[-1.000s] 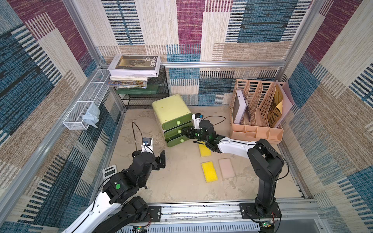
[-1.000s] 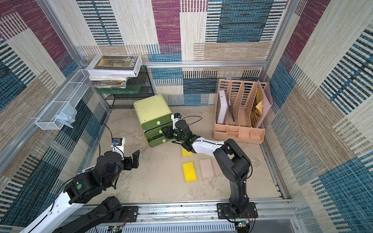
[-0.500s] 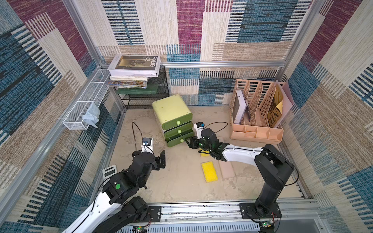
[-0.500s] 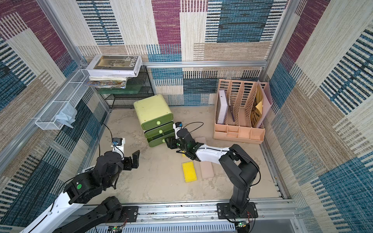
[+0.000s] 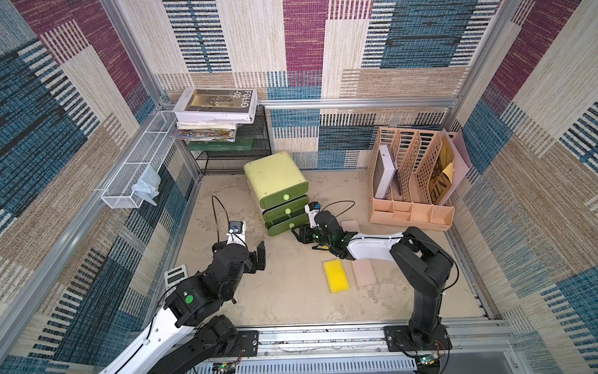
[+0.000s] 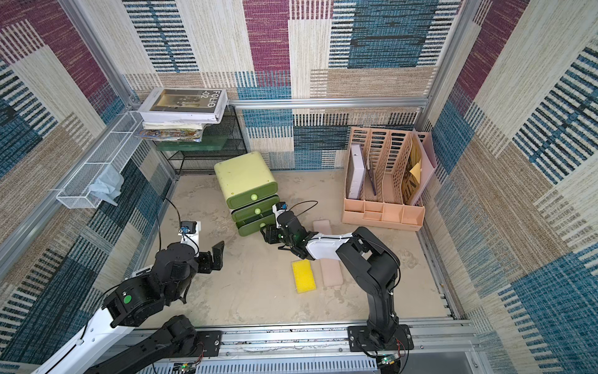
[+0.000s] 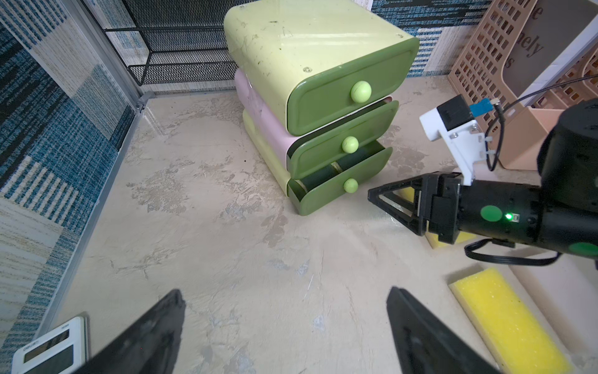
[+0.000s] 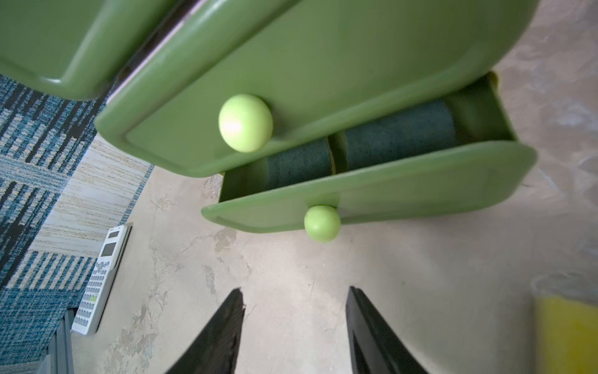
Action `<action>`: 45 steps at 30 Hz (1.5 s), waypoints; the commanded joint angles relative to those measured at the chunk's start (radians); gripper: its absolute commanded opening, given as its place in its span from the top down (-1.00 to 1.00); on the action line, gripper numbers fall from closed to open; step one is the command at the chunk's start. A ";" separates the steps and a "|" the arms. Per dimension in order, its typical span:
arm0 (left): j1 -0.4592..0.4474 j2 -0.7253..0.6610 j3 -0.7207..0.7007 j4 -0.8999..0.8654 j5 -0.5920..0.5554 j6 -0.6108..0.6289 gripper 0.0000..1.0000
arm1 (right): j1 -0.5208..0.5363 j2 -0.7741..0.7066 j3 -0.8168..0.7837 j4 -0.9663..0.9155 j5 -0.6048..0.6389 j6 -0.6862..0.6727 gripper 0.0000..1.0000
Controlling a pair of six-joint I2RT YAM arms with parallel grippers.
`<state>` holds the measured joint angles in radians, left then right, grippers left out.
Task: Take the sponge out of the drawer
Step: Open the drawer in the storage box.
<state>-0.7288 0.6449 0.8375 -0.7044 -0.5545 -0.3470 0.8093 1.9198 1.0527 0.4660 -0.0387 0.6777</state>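
The beige tabletop sits inside patterned fabric walls. In both top views I see the green drawer unit at the table's 11 o'clock, its bottom drawer pulled partly out. The right gripper hangs just off that drawer's front, about 4 o'clock from it, and the left gripper hovers well apart at 7 o'clock. A yellow sponge and a pink sponge lie side by side at 5 o'clock from the unit. From the left wrist, my left jaws stand wide with nothing between them. From the right wrist, the jaws are parted partway and empty, facing the drawer's knob; the dark green sponge lies inside the open drawer.
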 commanded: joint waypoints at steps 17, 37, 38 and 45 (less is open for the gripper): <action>0.003 0.001 0.000 0.018 -0.001 0.006 -1.00 | -0.020 0.117 0.064 0.076 -0.033 0.125 0.10; 0.006 -0.001 0.000 0.016 0.000 0.006 -1.00 | -0.027 0.214 0.161 0.124 -0.065 0.195 0.43; 0.005 -0.001 0.000 0.017 -0.001 0.007 -1.00 | -0.027 0.222 0.170 0.121 -0.068 0.197 0.45; 0.005 -0.002 0.000 0.015 0.000 0.006 -1.00 | -0.025 0.289 0.269 0.089 -0.084 0.206 0.57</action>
<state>-0.7250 0.6437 0.8375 -0.7044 -0.5541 -0.3401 0.7818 2.1929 1.2942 0.5442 -0.1097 0.8761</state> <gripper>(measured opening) 0.997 0.218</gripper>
